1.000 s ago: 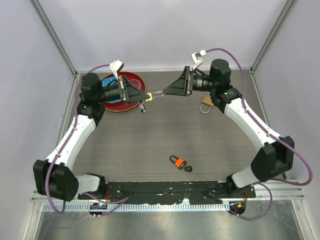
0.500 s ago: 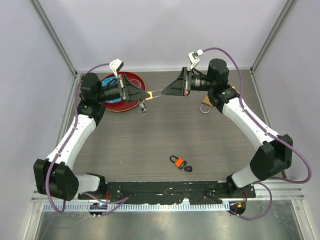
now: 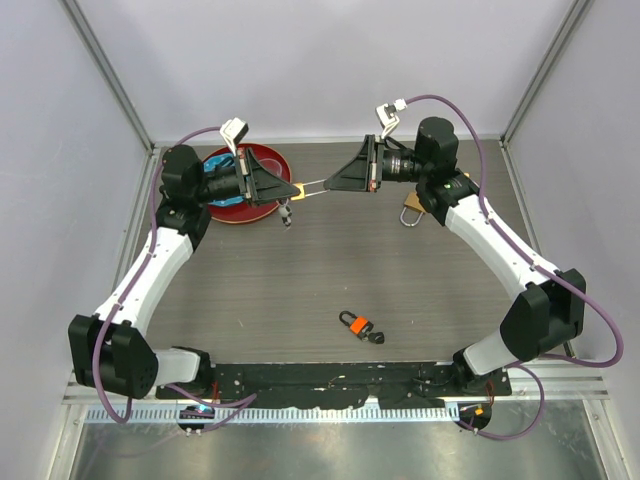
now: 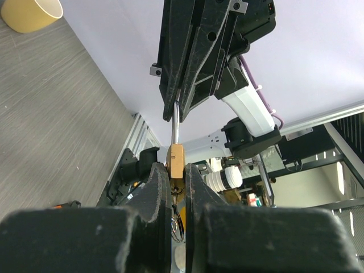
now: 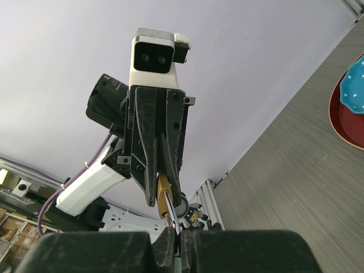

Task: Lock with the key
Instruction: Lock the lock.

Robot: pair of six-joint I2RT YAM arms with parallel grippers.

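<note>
A brass padlock (image 3: 297, 192) is held in the air above the table's back left, and my left gripper (image 3: 288, 191) is shut on its body. Its silver shackle (image 3: 314, 187) points right into my right gripper (image 3: 329, 183), which is shut on it. A key (image 3: 287, 215) hangs below the padlock. The left wrist view shows the brass body (image 4: 176, 161) between my left gripper's (image 4: 177, 176) pads, with the shackle (image 4: 176, 122) rising into the right fingers (image 4: 183, 85). In the right wrist view the shackle (image 5: 170, 207) runs from the padlock (image 5: 164, 187) into my right gripper (image 5: 177, 230).
A red plate (image 3: 228, 212) holding a blue item lies under the left arm. A second brass padlock (image 3: 412, 208) lies on the table beneath the right arm. A small orange and black lock (image 3: 360, 325) sits near the front centre. A yellow cup (image 4: 31, 12) stands further off.
My right gripper has closed from open onto the shackle, and its wrist has shifted slightly left. The left arm and padlock have stayed in place.
</note>
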